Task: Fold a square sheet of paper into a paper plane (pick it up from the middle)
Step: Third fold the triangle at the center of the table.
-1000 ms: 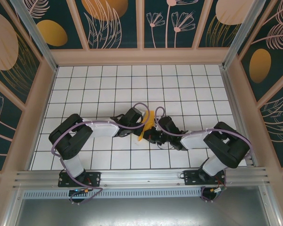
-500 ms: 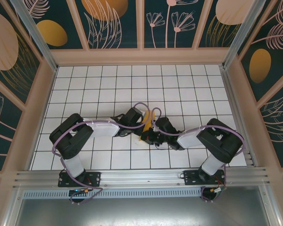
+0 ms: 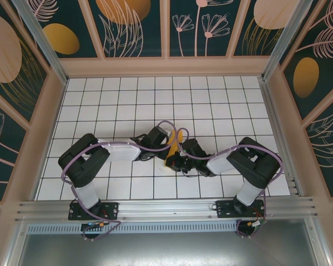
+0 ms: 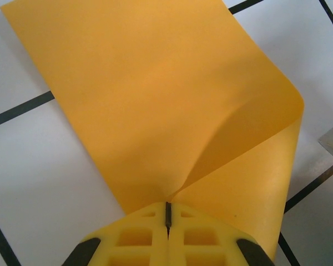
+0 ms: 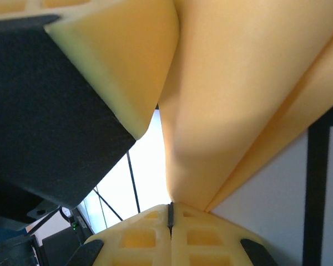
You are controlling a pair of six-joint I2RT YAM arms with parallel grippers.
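around, leafy walls [image 3: 139,27]; white grid table [image 3: 100,105]

matt paper sheet [image 4: 155,100], smooth white tiles [image 4: 39,183]

You have nothing to read here: no words, numbers, brand marks or signs come clear in any view. The paper [image 4: 155,100] shows you a plain orange-yellow face in both wrist views. At about 7 o'clock in the top view, the small board [image 3: 94,225] just below the left base [image 3: 93,210] may carry some marking, but it is too small to tell.
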